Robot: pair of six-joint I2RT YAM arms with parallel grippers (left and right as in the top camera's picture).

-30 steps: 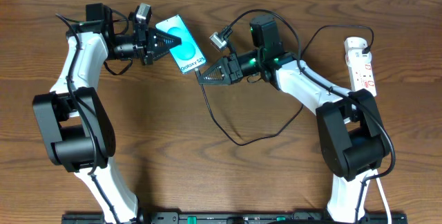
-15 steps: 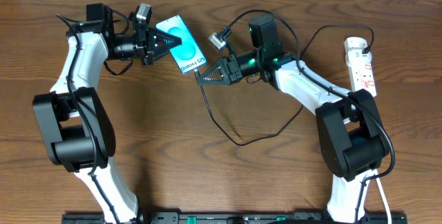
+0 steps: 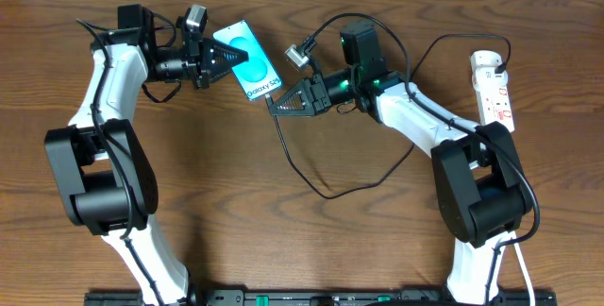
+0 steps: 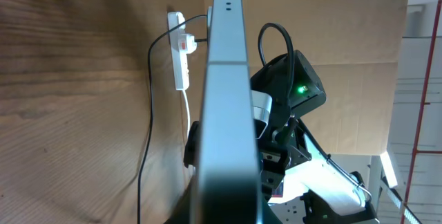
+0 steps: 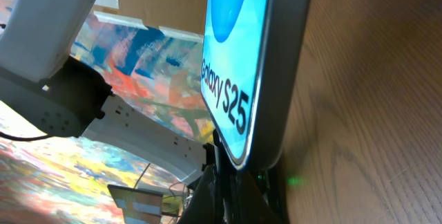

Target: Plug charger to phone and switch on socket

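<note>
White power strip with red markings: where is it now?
Overhead view: the white power strip lies at the table's far right, near the top edge, beside the right arm.

Left jaws clamped, right jaws seemingly shut.

A robotics lab: white robot arms [image 3: 420,117] stand on a wood-grain tabletop [image 3: 236,212], with a cardboard screen [image 4: 345,37] and red metal frame [image 4: 423,113] beyond it.

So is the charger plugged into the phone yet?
Cannot tell: right jaws hold the charger at the phone's bottom edge, hiding the port.
</note>
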